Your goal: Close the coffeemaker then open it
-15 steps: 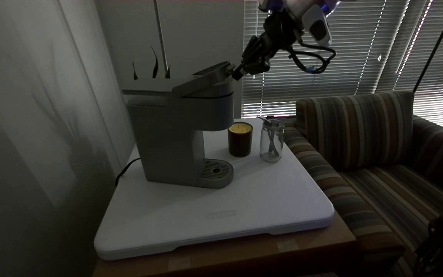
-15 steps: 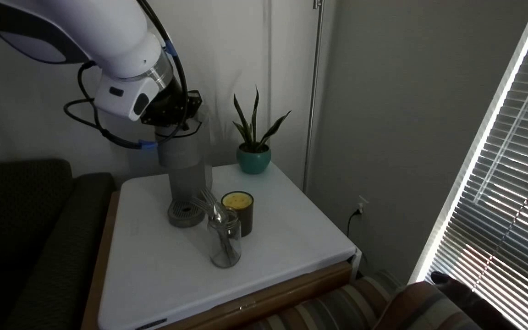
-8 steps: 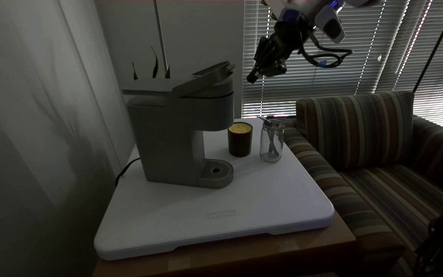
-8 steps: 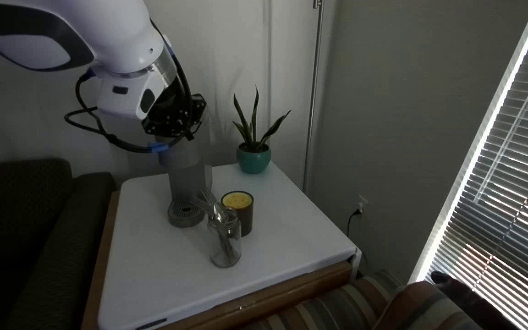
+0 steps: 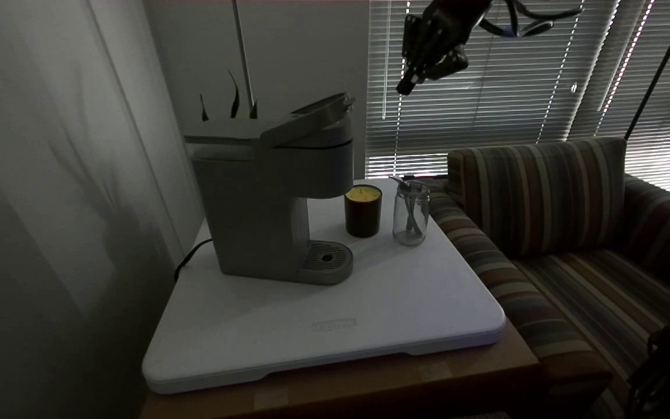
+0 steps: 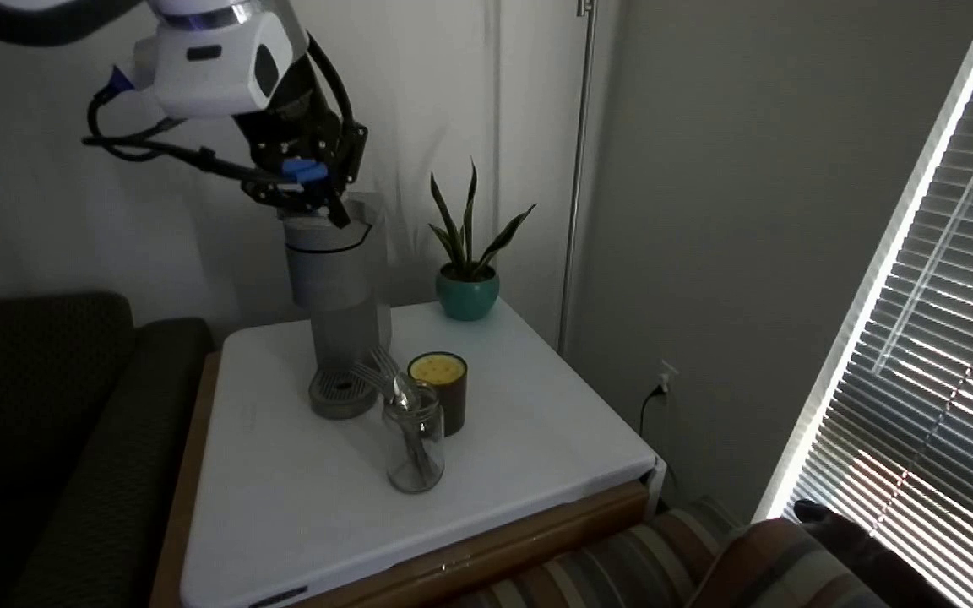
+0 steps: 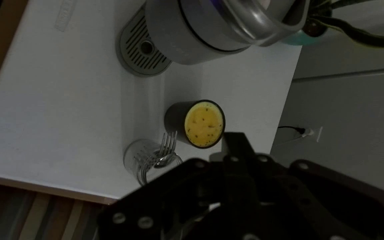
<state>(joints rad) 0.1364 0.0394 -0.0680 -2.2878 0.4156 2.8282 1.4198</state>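
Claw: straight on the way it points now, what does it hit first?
Probably the white tabletop, right by the yellow-filled cup. In the wrist view the claw points close past that cup's rim, which could come first; depth is unclear.

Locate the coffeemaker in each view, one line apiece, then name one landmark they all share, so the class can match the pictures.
In an exterior view: coffeemaker left of centre, side-on.
In an exterior view: coffeemaker left of centre, front-on, top partly hidden by the end effector.
In the wrist view: coffeemaker at the top, near mid-width, cut off by the edge.
Shared landmark: the dark cup with yellow filling.
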